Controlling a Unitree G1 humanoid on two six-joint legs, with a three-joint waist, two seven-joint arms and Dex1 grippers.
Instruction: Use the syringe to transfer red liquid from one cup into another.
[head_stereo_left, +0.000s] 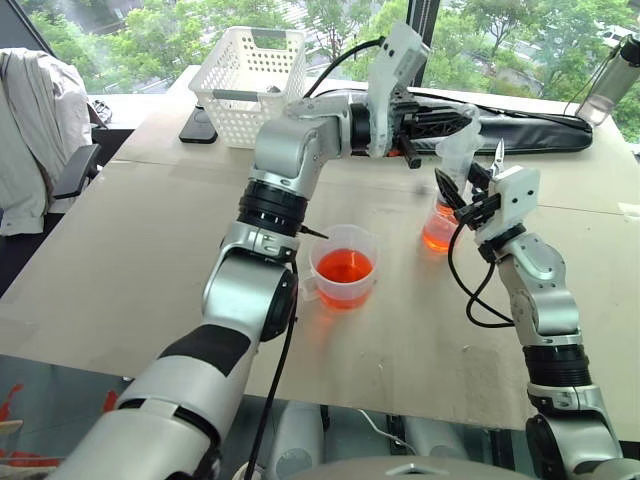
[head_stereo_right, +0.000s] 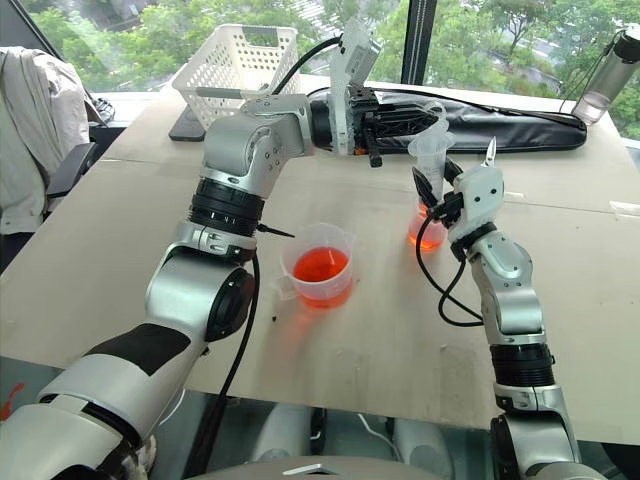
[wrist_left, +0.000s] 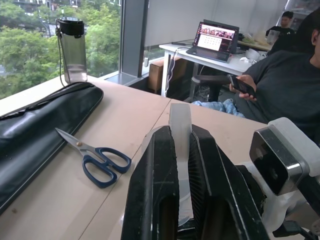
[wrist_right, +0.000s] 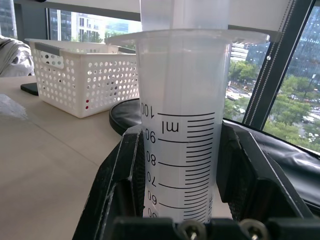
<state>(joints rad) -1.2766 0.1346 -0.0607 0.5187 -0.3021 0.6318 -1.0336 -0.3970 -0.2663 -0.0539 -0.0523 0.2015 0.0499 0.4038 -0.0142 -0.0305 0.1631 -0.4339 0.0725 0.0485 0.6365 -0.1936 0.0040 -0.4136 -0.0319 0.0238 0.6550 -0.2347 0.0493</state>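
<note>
Clear syringe (head_stereo_left: 458, 150) upright over small cup (head_stereo_left: 438, 228) — wide cup (head_stereo_left: 344, 266) holds red liquid (head_stereo_left: 345, 267).

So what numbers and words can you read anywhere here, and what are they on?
"100", "90", "80", "70", "60" run down the scale on the syringe barrel.
"ml" is printed beside that scale, near the top.
Small print low on the barrel is too cut off to read.
The laptop screen is too small to read.
</note>
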